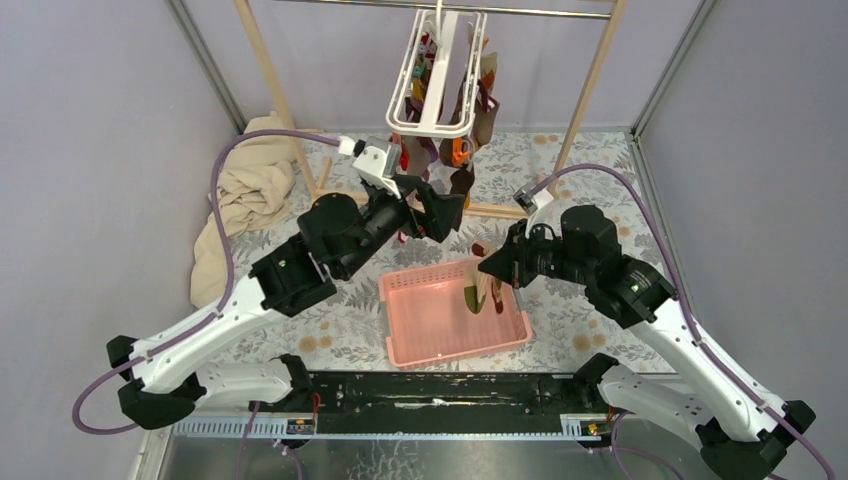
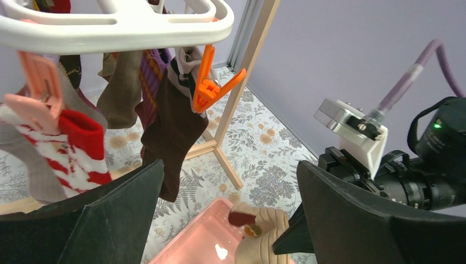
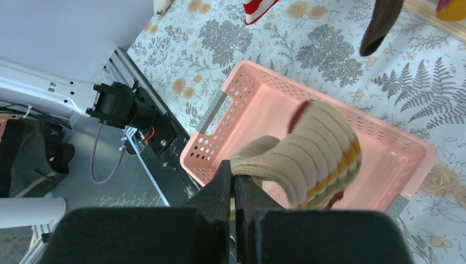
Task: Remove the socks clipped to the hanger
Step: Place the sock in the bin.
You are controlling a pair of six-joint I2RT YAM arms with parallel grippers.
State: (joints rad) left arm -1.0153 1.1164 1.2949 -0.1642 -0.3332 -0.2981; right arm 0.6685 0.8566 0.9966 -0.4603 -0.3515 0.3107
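Socks (image 1: 470, 105) clipped to white hanger (image 1: 430, 128), hanging at rear. R gripper (image 3: 235, 184) clamped on beige striped sock (image 3: 324, 148) over pink basket (image 3: 233, 104). L gripper (image 2: 229, 165) fingers wide apart, just below hanger, beside red-white sock (image 2: 82, 154).

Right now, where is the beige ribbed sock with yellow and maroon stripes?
Right wrist view: the sock is pinched in the right hand, over the pink perforated plastic basket.

The left gripper (image 2: 229, 165) gapes below the hanger (image 2: 110, 27). A striped sock (image 2: 77, 148) hangs just above one finger, a brown sock (image 2: 173, 132) over the gap; beneath, a beige sock (image 2: 264, 231) over a basket (image 2: 192, 242).
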